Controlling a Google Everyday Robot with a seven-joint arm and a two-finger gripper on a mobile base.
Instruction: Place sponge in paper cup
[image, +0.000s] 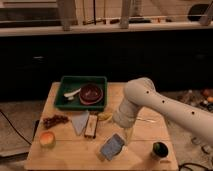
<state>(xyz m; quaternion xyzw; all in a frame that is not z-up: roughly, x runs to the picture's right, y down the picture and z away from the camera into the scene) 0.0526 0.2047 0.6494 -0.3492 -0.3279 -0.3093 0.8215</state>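
Blue-grey sponge (112, 146) lies lower centre on wood table (65, 156), gripper (128, 136) just upper right of it w/ jaws apart; prob light, soft, squashy, so pinch across narrow edges.

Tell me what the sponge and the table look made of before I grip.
The sponge: matte blue-grey pad with a paler edge, likely foam; its softness is not visible. The table: pale wood, judging by its tan colour, faint board lines and dull, unvarnished-looking finish. The hand hangs at the sponge's upper right edge.
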